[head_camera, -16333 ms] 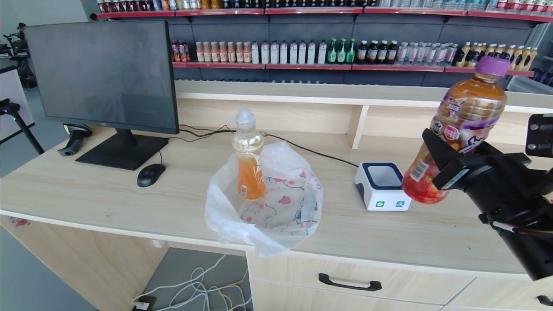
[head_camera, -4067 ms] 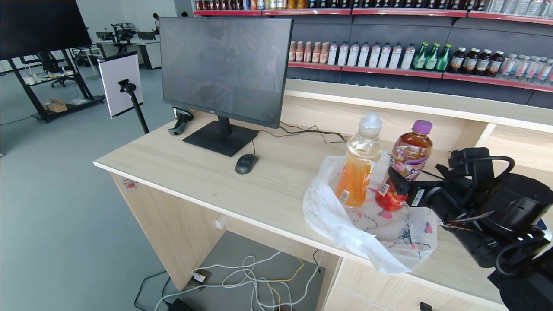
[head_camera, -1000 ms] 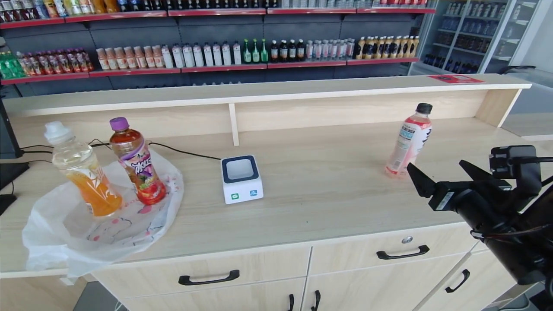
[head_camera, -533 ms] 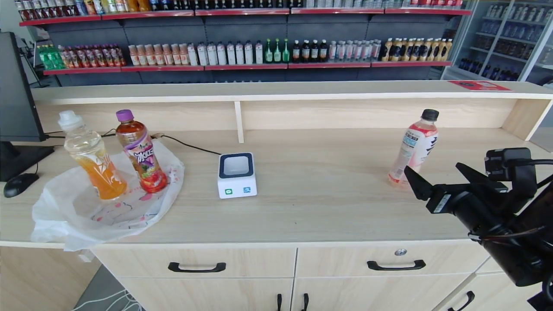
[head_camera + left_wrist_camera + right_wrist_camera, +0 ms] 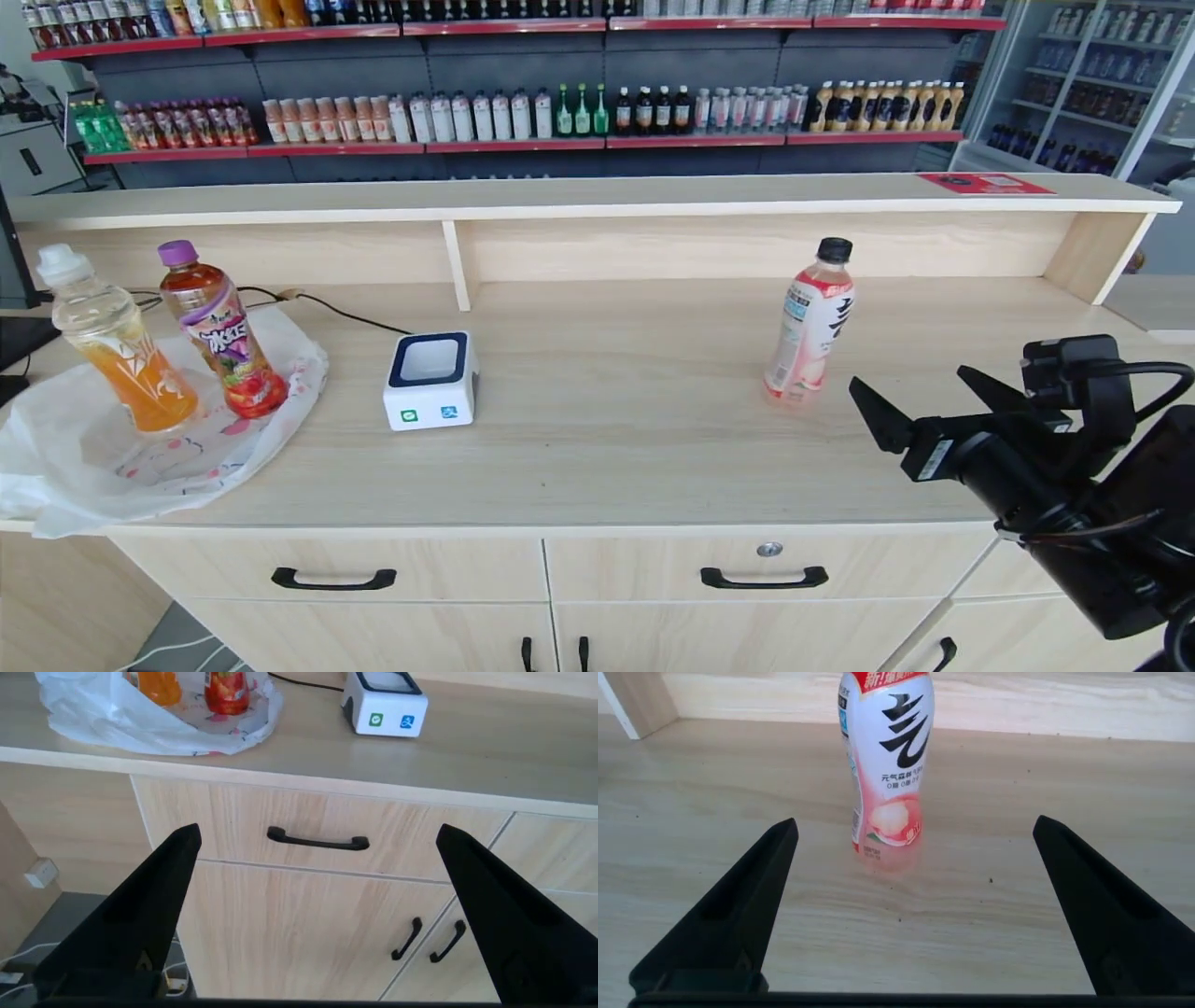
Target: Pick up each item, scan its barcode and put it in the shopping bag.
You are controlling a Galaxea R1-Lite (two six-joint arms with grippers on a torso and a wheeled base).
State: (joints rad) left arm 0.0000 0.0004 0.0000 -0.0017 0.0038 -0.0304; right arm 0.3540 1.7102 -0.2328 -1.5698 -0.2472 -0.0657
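Head view, right half of frame: a clear plastic bottle of pale pink drink with a white and pink label and a black cap (image 5: 810, 327) stands upright on the light wood counter (image 5: 607, 448), well apart from the other items.

The right pincer (image 5: 907, 381) sits at the lower right of the frame, near the bottle but not touching it. Its two black fingers are spread wide and hold nothing. In the right wrist view the bottle stands between the spread fingers, farther out, with bare counter around its base.

Left of frame centre: a small white box scanner with a dark blue top frame (image 5: 429, 381), its window facing up. A thin black cable (image 5: 345, 317) runs along the counter behind it.

Far left of frame: a white plastic shopping bag with pink print (image 5: 75, 467), spread flat and open on the counter. Two bottles stand upright on it, just beside each other: a clear bottle of orange drink with a translucent cap (image 5: 117, 350) and a bottle of reddish drink with a purple cap (image 5: 222, 336).

Left wrist view: the left pincer (image 5: 318, 833) is spread wide and empty, facing the pale wood drawer front with a black handle (image 5: 318, 842) below the counter edge.

Top of frame in the head view: red-edged shelves of bottled drinks (image 5: 523, 112).
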